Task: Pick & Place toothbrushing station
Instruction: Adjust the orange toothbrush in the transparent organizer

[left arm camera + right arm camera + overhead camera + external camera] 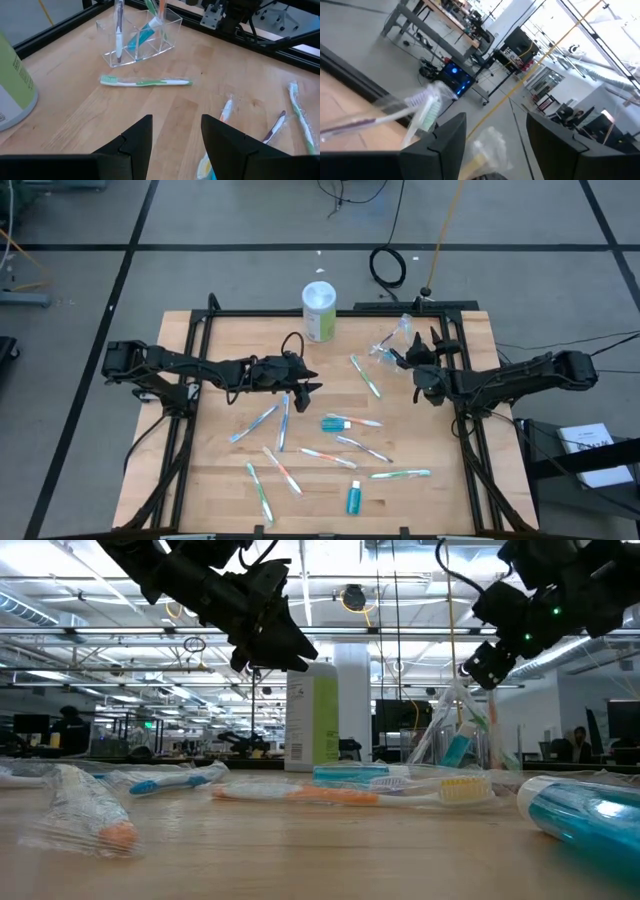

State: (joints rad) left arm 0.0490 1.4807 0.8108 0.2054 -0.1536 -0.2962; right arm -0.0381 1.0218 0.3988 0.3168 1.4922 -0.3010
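Clear plastic cup sits near the table's far right corner with a couple of brushes and a teal tube already in it. Right gripper hovers just beside it, fingers apart, nothing held. Left gripper hangs mid-table, also spread and empty. Wrapped toothbrushes lie scattered across the wood, plus 2 toothpaste tubes.
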